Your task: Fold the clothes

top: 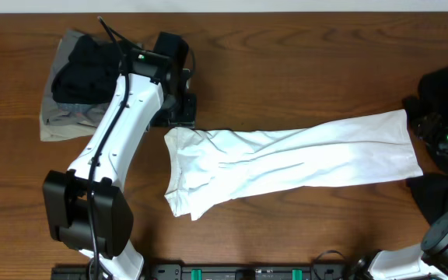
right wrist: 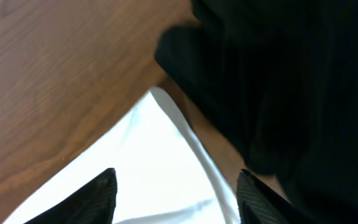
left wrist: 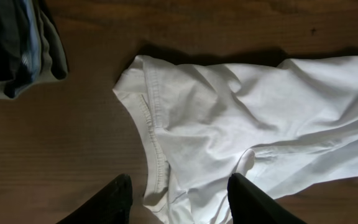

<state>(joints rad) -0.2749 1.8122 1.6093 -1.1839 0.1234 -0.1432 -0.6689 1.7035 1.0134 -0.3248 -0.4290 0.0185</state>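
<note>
The white T-shirt (top: 286, 159) lies as a long, narrow band. Its long axis runs across the surface (top: 286, 62) from the middle to the right edge, with the right end slightly nearer the far edge. My left fingers (left wrist: 120, 202) stand apart with its left end showing between them, gripping nothing. My right fingers (right wrist: 95, 199) stand apart over its right corner, also empty. Dark garments (top: 80, 82) are piled at the far left corner.

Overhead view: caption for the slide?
White T-shirt stretched in a long strip on the table, left gripper and right gripper open at its ends, dark garments either side.
</note>
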